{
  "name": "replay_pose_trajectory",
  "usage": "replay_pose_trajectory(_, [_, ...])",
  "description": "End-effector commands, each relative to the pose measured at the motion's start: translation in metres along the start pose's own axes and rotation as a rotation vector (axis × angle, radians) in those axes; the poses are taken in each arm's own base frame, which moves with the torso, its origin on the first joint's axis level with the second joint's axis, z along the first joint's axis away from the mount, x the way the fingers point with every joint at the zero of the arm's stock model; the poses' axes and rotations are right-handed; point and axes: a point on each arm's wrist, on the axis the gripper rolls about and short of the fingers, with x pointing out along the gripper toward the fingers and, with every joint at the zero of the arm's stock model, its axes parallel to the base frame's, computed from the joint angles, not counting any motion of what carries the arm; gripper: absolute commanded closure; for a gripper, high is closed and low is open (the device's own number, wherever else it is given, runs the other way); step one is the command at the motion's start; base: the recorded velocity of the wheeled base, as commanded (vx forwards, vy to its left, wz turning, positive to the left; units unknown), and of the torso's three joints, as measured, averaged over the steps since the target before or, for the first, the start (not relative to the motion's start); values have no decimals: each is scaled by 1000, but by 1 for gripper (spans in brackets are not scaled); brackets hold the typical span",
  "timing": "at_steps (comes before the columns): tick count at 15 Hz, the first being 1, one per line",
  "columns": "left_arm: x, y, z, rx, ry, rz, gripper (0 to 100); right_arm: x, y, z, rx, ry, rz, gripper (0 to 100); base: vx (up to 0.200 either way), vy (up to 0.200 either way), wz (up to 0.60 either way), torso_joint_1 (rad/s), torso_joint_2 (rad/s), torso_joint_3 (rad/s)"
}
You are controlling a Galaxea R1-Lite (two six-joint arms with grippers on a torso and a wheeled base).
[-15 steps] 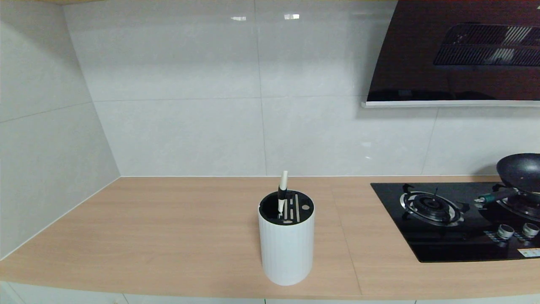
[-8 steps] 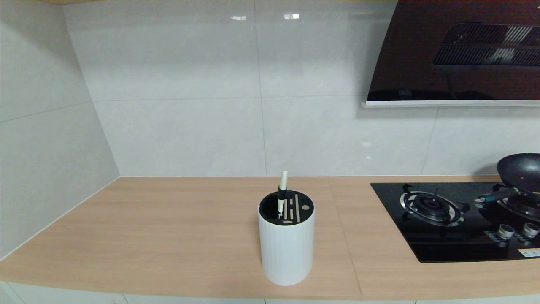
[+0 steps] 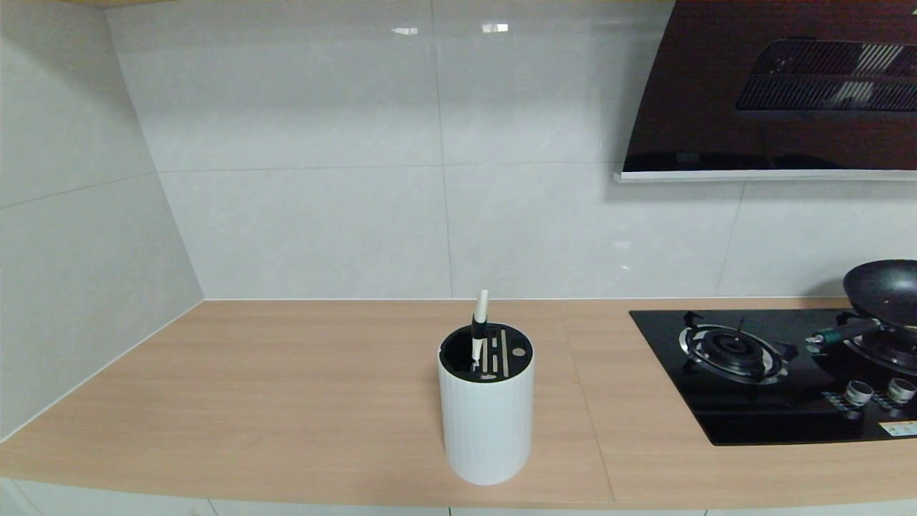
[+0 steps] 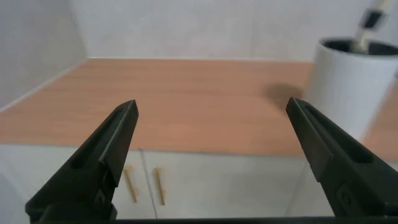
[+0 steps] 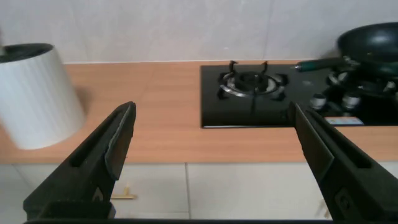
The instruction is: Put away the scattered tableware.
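Here, a utensil (image 3: 479, 321) stands in the white cutlery holder (image 3: 487, 423) on the tabletop (image 3: 286, 387); left end effector (image 4: 211, 106) and right end effector (image 5: 212, 107) gape apart.

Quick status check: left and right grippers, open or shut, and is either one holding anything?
Left gripper: open, holding nothing.
Right gripper: open, holding nothing.
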Motion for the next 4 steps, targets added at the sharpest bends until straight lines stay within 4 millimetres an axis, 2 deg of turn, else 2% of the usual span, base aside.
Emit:
replay_pose_trajectory(1, [0,0,0,0,1,-1,0,0,0,-1,1,-2,1,0,0,0,0,0,0,0])
replay_pose_trajectory(4, [0,0,0,1,1,-3,0,0,0,-1,1,-2,1,0,0,0,0,0,0,0])
